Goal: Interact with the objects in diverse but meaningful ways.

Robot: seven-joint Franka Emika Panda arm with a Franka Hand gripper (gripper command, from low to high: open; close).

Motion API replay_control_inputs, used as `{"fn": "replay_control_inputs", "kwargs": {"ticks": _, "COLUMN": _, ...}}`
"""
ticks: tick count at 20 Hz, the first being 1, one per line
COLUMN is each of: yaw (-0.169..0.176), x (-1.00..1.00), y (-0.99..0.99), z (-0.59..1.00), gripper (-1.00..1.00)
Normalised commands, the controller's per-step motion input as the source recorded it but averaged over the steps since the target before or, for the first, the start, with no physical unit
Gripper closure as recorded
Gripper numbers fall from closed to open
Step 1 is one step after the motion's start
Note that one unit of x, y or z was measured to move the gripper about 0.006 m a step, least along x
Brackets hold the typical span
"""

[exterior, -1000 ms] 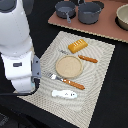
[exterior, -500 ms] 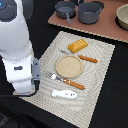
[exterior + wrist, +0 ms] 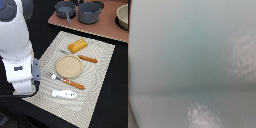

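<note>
The round tan plate [image 3: 69, 66] sits mid-placemat [image 3: 102, 75]; the bread loaf [image 3: 77, 45] lies just beyond it, cutlery beside it. The arm's jaws are hidden, so I cannot tell their state

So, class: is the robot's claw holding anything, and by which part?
Neither can be told: the claw is out of sight behind the white arm, and the wrist view is only a blur.

Smooth casings, dull pans and a woven mat.

My arm [image 3: 17, 47] wears a smooth, slightly glossy white plastic shell. The mat [image 3: 102, 75] looks like pale cloth with a fine wavy pattern, matt, lying on a dark matt table [image 3: 117, 107]. The grey long-handled saucepan [image 3: 65, 9] and the pot [image 3: 90, 12] beside it look like dull grey metal or plastic on a reddish, matt board [image 3: 107, 27]. The golden scored bread loaf [image 3: 77, 45] looks like smooth plastic. My wrist view shows only a blurred, pale blue-grey surface with soft sheen.
</note>
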Motion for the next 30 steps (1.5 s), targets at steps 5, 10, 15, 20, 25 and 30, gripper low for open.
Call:
{"fn": "replay_control_inputs", "kwargs": {"ticks": 5, "yaw": 0.054, "x": 0.0, "y": 0.61, "z": 1.0, "gripper": 1.0}}
{"fn": "replay_control_inputs", "kwargs": {"ticks": 10, "yaw": 0.07, "x": -0.17, "y": 0.61, "z": 0.79, "gripper": 1.0}}
{"fn": "replay_control_inputs", "kwargs": {"ticks": 15, "yaw": 0.076, "x": -0.53, "y": 0.57, "z": 0.2, "gripper": 1.0}}
{"fn": "replay_control_inputs", "kwargs": {"ticks": 20, "yaw": 0.068, "x": -0.69, "y": 0.57, "z": 0.0, "gripper": 1.0}}
{"fn": "replay_control_inputs", "kwargs": {"ticks": 25, "yaw": 0.056, "x": -0.74, "y": 0.55, "z": -0.06, "gripper": 1.0}}
{"fn": "replay_control_inputs", "kwargs": {"ticks": 30, "yaw": 0.038, "x": -0.81, "y": 0.51, "z": -0.18, "gripper": 1.0}}
